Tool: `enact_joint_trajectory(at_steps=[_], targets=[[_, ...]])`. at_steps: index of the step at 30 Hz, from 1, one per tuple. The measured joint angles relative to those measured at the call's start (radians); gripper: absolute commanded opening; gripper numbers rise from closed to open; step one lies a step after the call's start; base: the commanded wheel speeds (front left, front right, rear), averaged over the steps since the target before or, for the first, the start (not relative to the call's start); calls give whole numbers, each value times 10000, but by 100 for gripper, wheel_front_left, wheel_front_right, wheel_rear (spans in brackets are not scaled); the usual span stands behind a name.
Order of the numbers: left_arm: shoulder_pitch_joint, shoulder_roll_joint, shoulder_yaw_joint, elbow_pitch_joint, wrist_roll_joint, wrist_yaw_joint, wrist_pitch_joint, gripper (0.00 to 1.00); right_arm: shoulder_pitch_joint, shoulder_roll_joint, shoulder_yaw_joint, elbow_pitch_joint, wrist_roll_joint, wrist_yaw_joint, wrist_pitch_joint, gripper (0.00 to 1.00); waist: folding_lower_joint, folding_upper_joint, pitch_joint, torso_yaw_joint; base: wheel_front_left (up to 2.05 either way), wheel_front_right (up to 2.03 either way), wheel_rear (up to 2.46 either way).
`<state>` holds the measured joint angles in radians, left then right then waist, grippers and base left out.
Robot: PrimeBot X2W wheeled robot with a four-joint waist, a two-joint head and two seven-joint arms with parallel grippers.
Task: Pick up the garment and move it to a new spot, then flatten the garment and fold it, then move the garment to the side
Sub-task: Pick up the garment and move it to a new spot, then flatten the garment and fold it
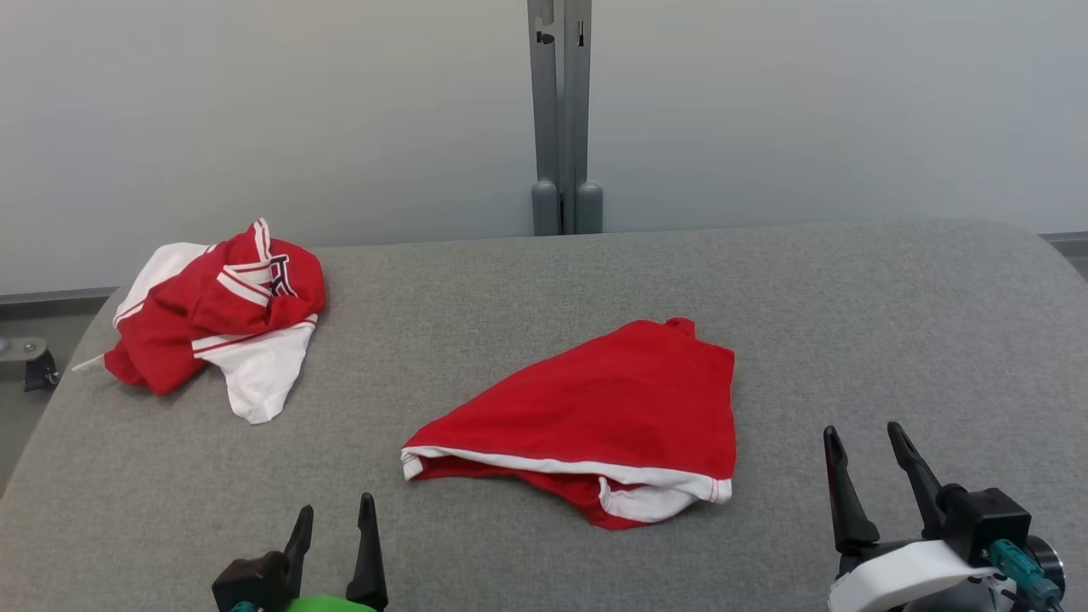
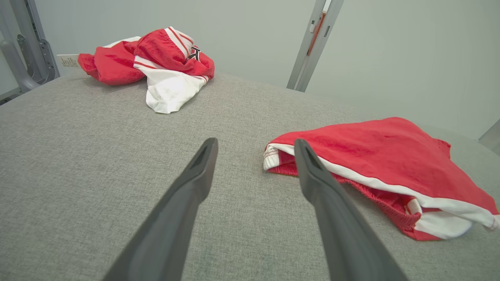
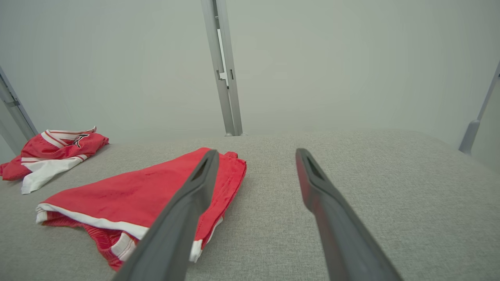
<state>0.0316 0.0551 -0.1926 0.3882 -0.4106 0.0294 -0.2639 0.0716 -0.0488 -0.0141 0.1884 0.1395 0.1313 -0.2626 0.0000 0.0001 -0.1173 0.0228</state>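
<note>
**Sizing up the red garment (image 1: 595,416) — hem on the near side**

It lies mid-surface (image 1: 850,297), long axis running left to right, with its white-trimmed hem along the near edge. The left gripper (image 1: 336,507) hovers just near-left of the hem's left corner. The right gripper (image 1: 864,431) stands off the garment's right edge, slightly farther away. Both are spread wide and hold nothing. A crumpled red-and-white garment (image 1: 221,314) sits far left, well apart. The left arm looks nearer for a first pinch.

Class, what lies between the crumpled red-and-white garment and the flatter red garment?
Bare grey table; the head view shows nothing between the crumpled garment and the red garment.
</note>
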Motion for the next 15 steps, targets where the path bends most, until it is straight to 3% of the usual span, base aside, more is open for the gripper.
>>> enact_joint_trajectory(at_steps=[15], targets=[[-8,-42,138,17,349,-119,0,100,-5,0,33,102,58,0,0,100,0,0,160,-45,0,0,0]])
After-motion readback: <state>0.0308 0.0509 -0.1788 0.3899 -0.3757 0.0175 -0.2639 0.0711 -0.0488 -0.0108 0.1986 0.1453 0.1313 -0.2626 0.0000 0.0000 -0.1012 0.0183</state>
